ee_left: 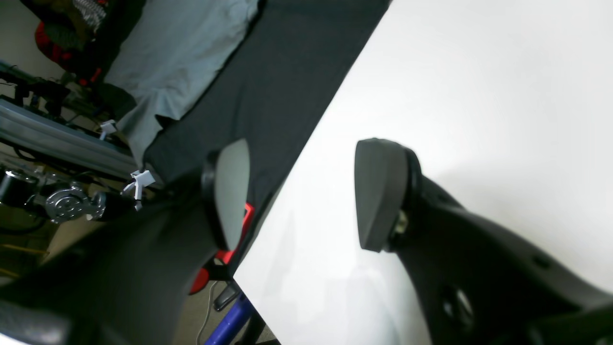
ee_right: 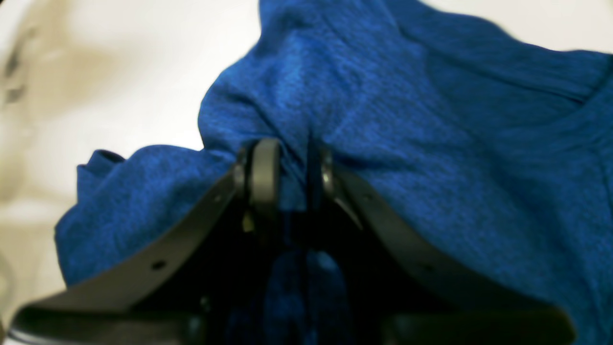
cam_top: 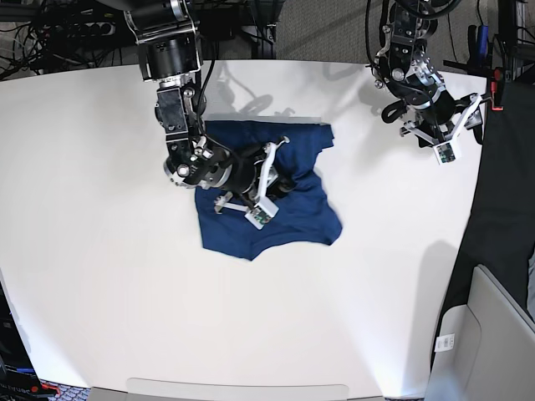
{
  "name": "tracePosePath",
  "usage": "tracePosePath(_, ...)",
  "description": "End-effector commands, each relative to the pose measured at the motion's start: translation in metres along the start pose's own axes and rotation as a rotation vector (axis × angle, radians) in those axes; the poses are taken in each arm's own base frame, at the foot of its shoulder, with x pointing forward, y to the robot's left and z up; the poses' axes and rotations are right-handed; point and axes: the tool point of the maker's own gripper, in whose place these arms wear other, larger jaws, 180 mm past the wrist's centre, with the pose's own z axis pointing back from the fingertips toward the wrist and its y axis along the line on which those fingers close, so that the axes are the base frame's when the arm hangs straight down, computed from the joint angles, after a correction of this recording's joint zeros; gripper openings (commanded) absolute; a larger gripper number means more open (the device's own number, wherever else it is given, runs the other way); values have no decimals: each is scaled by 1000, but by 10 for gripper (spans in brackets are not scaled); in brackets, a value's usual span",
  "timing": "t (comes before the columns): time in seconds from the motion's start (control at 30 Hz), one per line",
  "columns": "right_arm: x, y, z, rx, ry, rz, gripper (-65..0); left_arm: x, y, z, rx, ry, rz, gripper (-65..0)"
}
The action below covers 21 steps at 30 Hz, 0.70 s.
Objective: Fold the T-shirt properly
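Pinching a T-shirt [ee_right: 431,143] ridge, right gripper [ee_right: 287,165] was nearly closed on fabric; best lifted slowly, single layer. Left gripper [ee_left: 301,191] sat wide open, empty, well clear of the shirt.

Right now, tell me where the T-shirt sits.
In the base view, the T-shirt lies bunched on the white table, near the centre, under the right gripper, which pinches a fold of it.

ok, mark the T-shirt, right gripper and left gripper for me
T-shirt [cam_top: 305,213]: base view, flat lower-right part of the cloth.
right gripper [ee_right: 291,165]: right wrist view, between the fingertips, pinching a fold.
left gripper [ee_left: 301,194]: left wrist view, gap between the open pads.
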Motion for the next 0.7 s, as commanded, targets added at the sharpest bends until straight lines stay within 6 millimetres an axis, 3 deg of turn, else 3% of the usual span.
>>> tracePosePath(0.0,-22,-20,9,-72,106,34,-553,15,7,0,23,-56,7,-309)
tracePosePath(0.3,-34,-73,48,-187,152,114,-553,15,6,0,22,-57,6,-309)
tracePosePath(0.67,-27,-109,84,-282,165,201,-553,15,6,0,22,-57,6,-309)
